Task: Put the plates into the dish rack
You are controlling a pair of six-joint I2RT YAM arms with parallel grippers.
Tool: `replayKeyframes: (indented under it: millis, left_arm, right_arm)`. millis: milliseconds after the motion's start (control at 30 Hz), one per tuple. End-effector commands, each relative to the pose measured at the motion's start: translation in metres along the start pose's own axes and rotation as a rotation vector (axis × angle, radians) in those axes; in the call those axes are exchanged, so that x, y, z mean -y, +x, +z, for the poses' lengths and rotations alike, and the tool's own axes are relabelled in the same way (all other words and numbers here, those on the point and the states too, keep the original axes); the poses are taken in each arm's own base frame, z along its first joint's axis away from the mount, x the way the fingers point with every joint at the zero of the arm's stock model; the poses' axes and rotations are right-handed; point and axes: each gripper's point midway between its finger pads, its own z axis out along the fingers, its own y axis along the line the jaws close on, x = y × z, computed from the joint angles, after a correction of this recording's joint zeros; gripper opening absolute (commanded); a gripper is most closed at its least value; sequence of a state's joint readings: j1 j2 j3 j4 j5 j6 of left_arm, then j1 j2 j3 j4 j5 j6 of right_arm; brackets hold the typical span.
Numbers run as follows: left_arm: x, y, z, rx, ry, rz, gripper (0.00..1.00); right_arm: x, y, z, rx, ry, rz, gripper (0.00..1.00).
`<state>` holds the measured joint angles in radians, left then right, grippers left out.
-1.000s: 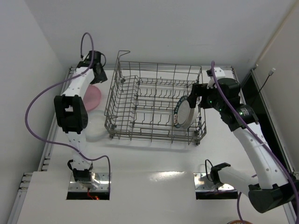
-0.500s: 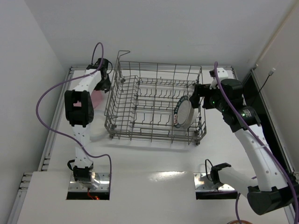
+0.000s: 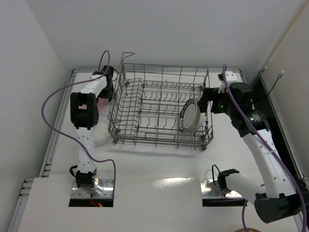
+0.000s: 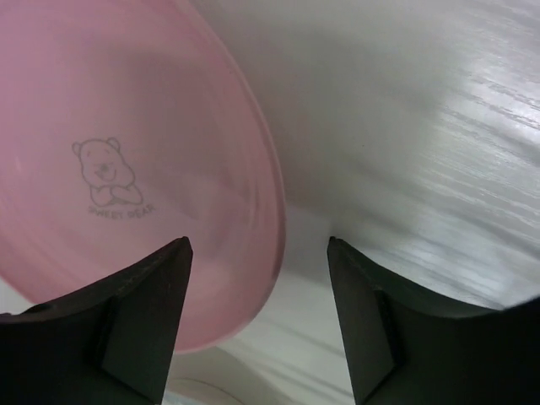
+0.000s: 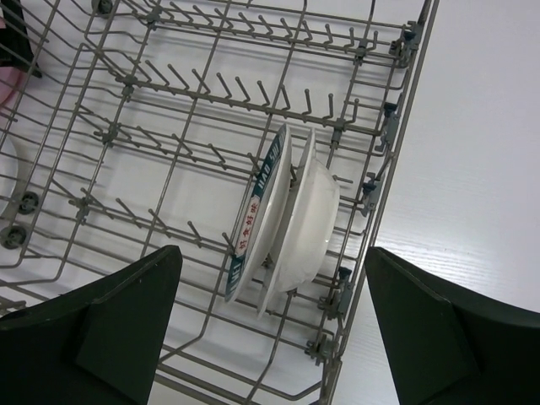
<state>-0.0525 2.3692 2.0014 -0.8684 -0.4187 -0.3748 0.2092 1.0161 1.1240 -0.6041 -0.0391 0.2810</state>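
The pink plate fills the left wrist view and shows a small bear print. My left gripper is open and straddles its rim, one finger over the plate and the other over the table. From above, only a sliver of the pink plate shows beside my left gripper, left of the dish rack. A teal-rimmed plate and a white plate stand upright between tines at the rack's right end. My right gripper hovers open above them, holding nothing.
The rack's tall left wall stands close to my left gripper. A pale white plate lies on the table nearer than the pink one, partly under my left arm. The table's raised left edge runs beside it.
My left arm swung right and down onto the pink plate's rim, and its jaws have narrowed somewhat. The right arm has barely moved.
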Motion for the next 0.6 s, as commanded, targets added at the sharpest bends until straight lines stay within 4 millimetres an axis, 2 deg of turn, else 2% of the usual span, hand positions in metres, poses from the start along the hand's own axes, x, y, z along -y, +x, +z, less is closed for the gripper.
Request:
replayKeyframes:
  millis: [0, 133, 167, 267, 300, 400, 467, 500, 533, 567]
  left_arm:
    - [-0.007, 0.012, 0.016, -0.058, 0.015, 0.010, 0.61]
    - [-0.001, 0.028, 0.031, -0.114, 0.050, 0.024, 0.36]
    - [0.002, 0.026, 0.032, -0.110, 0.066, 0.020, 0.24]
    - [0.002, 0.030, 0.037, -0.135, 0.103, 0.013, 0.13]
    - [-0.001, 0.029, 0.042, -0.142, 0.108, 0.001, 0.02]
    - [-0.003, 0.017, 0.038, -0.124, 0.120, -0.040, 0.00]
    - [-0.003, 0.007, 0.024, -0.097, 0.139, -0.074, 0.00]
    - [-0.003, -0.002, 0.015, -0.068, 0.158, -0.085, 0.00]
    - [-0.006, -0.023, -0.009, -0.002, 0.191, -0.123, 0.00]
    - [-0.007, -0.034, -0.023, 0.037, 0.211, -0.147, 0.00]
  right_arm:
    - [0.000, -0.012, -0.003, 0.055, -0.012, -0.013, 0.89]
    - [-0.004, -0.016, -0.006, 0.069, -0.046, -0.012, 0.89]
    - [-0.006, -0.015, -0.006, 0.068, -0.056, -0.013, 0.89]
    - [-0.005, -0.018, -0.006, 0.077, -0.059, -0.010, 0.89]
    - [-0.005, -0.018, -0.006, 0.077, -0.059, -0.010, 0.89]
    - [-0.004, -0.018, -0.006, 0.078, -0.058, -0.006, 0.89]
    - [-0.008, -0.018, -0.007, 0.075, -0.084, -0.007, 0.89]
    - [-0.010, -0.019, -0.009, 0.082, -0.094, -0.009, 0.89]
    - [-0.009, -0.022, -0.010, 0.092, -0.098, -0.007, 0.89]
    - [-0.013, -0.024, -0.010, 0.099, -0.119, 0.000, 0.89]
